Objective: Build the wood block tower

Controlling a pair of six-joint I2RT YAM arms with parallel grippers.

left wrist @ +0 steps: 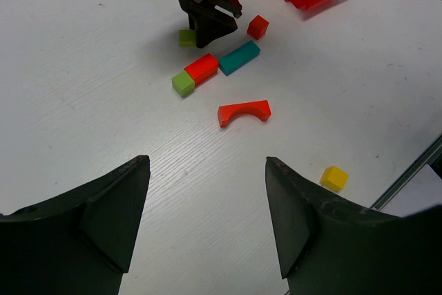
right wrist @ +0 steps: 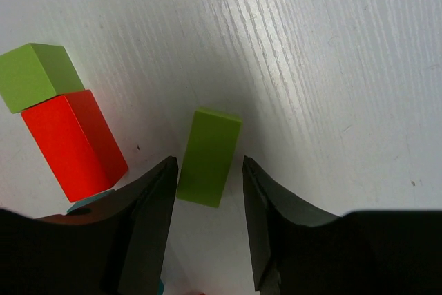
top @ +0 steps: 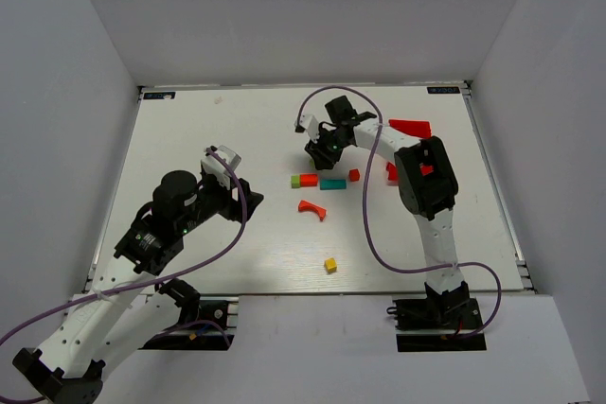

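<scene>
Green bar point(right wrist: 208, 157) flat on the table point(top: 237, 234), straddled by the right end effector point(right wrist: 208, 165), parted, narrow gaps either side, nothing gripped. Red bar point(right wrist: 72, 143) touching green cube point(right wrist: 38, 74) just beside. Left end effector point(left wrist: 207, 164) spread wide, empty, above the table.

No legible text or markings

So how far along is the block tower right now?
Nothing stacked yet. In hand: the right gripper straddles the green bar, jaws not clamped. The left gripper hangs open and empty. Left: the whole tower; red arch, yellow cube and the others lie loose.
</scene>
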